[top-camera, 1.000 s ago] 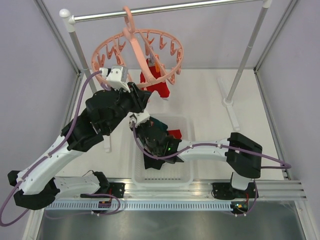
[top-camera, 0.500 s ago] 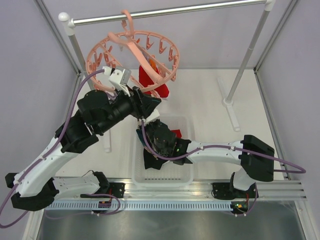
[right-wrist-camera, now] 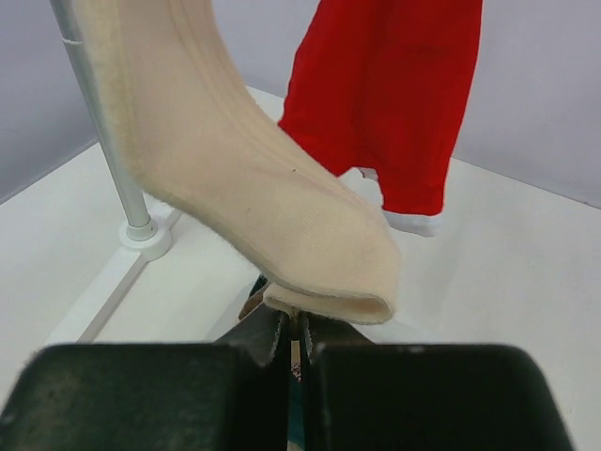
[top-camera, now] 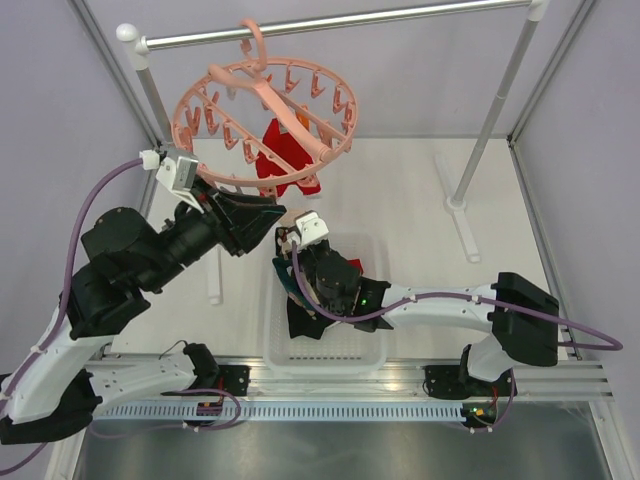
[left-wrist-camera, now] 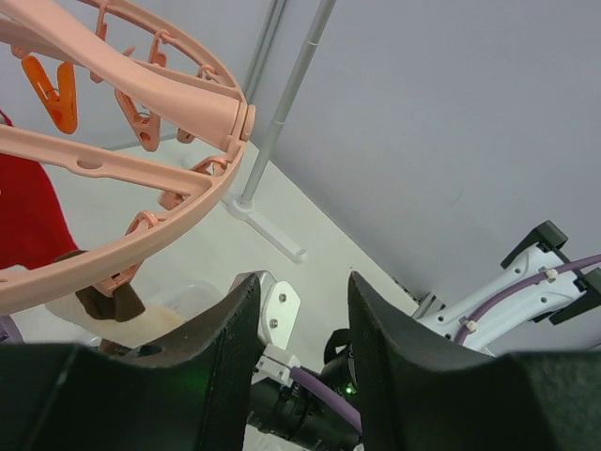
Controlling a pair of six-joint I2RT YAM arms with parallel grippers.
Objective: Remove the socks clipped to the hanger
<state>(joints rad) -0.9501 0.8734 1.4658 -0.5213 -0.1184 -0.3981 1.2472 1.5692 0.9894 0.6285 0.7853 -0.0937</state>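
The salmon-pink hanger [top-camera: 262,105] hangs by its hook from the metal rail. Red socks [top-camera: 285,165] dangle from its clips and also show in the right wrist view [right-wrist-camera: 385,103]. A beige-brown sock [right-wrist-camera: 244,178] hangs slanting from the upper left. My right gripper [right-wrist-camera: 296,321] is shut on its lower edge, and it sits under the ring in the top view [top-camera: 288,240]. My left gripper [left-wrist-camera: 302,282] is open and empty, just below the ring's edge [left-wrist-camera: 122,169]. It lies left of the right gripper in the top view [top-camera: 270,213].
A white basket [top-camera: 375,350] below the hanger holds dark socks [top-camera: 305,320] and a red one [top-camera: 350,268]. The rail's posts [top-camera: 495,110] and their feet [top-camera: 462,215] stand at the left and right. Purple walls close in the sides.
My left arm has drawn back to the left from the ring. The ring has swung left. My right gripper has moved a little to the right, still shut.
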